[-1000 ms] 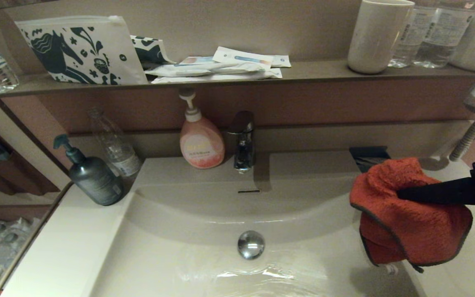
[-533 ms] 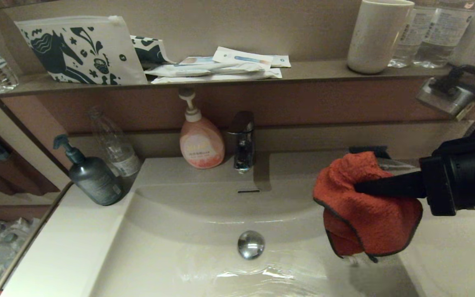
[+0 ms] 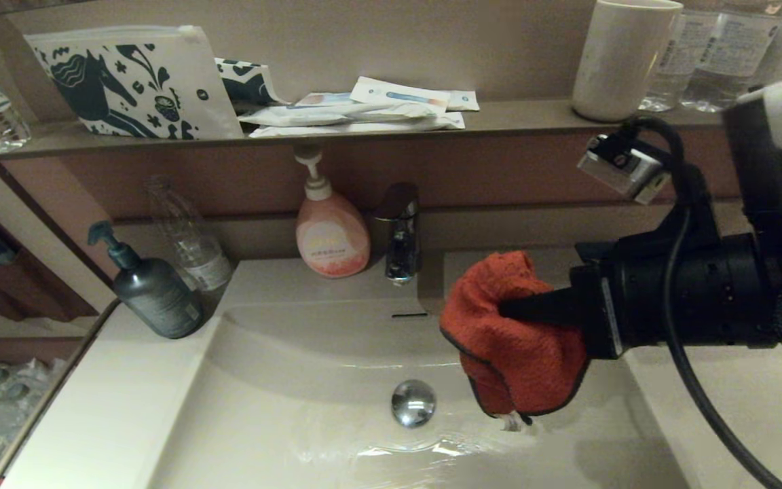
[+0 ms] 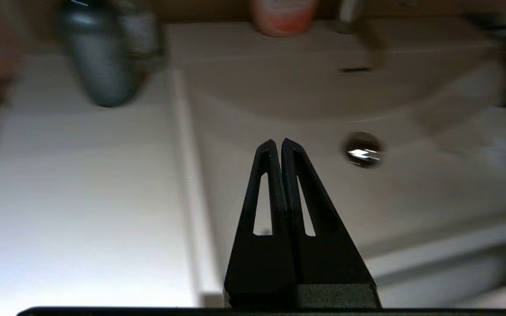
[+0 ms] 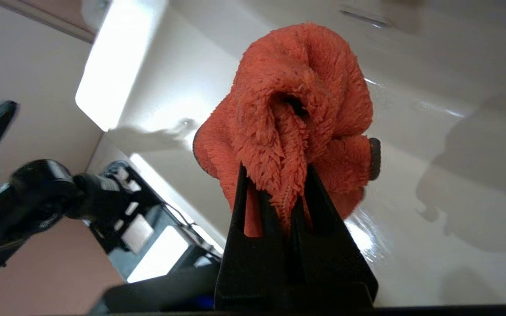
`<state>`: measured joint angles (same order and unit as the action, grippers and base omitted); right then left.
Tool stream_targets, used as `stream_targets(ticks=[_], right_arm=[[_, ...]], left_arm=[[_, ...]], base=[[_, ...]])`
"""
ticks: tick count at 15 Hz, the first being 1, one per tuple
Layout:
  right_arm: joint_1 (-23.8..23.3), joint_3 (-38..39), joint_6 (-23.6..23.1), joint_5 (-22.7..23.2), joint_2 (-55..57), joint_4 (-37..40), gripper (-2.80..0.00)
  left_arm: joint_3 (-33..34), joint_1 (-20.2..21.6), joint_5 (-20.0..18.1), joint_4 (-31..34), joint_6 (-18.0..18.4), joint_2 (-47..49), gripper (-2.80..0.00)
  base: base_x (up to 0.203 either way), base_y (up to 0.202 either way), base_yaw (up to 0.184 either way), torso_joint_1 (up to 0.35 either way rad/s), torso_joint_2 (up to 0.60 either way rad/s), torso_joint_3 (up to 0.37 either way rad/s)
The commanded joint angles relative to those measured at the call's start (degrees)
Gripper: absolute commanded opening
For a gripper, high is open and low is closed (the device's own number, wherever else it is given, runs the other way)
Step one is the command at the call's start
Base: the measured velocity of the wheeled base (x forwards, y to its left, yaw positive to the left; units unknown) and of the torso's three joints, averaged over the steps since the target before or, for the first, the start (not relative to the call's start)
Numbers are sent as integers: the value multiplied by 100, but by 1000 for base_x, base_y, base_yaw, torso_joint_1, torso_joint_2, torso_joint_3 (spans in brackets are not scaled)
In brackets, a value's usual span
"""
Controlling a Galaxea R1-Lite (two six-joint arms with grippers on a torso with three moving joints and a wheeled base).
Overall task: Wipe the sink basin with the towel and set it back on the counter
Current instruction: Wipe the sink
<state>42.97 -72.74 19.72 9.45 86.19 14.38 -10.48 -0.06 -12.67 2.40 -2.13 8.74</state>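
Bathroom vanity under dim warm light, off-white counter [image 3: 737, 414] moulded in one piece with the sink basin [image 3: 282, 407]. Towel [image 3: 510, 333], red-orange and bunched, held in the air over the basin's right half, just right of the chrome drain stopper [image 3: 413, 402] and apart from it, lowest fold hanging well above the basin floor. Pinched between the fingers of the right gripper [image 5: 275, 193], clamped narrow on the fluffy cloth. Left gripper [image 4: 277, 147] raised over the basin's near-left edge, fingers pressed together, nothing between them. Faucet [image 3: 398, 231] behind the basin, pink soap dispenser [image 3: 331, 234] beside it, dark pump bottle [image 3: 153, 288] on the left counter, shelf [image 3: 513, 119] above with a white cup [image 3: 620, 58].
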Motion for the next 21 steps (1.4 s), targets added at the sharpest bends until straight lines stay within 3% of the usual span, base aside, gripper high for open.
stream_targets(ticks=[1, 7, 11, 20, 21], right_arm=[[196, -181, 35, -19, 298, 3, -280], [780, -1027, 199, -357, 965, -211, -280], [925, -1458, 226, -375, 1400, -243, -280], [1029, -1948, 225, -531, 1770, -278, -280], [1029, -2007, 225, -532, 1841, -278, -280]], left_arm=[[-277, -84, -524, 19, -193, 994, -280], [-1055, -174, -1929, -26, -561, 3054, -280], [-1612, -271, -2555, -91, -724, 4010, -280], [-1691, -1080, -2615, -941, -702, 4890, -280], [-1710, -1181, -2614, -943, -728, 4950, 0]], base=[[0, 0, 0, 0, 0, 0], [0, 0, 0, 0, 0, 0], [0, 0, 0, 0, 0, 0], [0, 0, 0, 0, 0, 0], [0, 0, 0, 0, 0, 0]])
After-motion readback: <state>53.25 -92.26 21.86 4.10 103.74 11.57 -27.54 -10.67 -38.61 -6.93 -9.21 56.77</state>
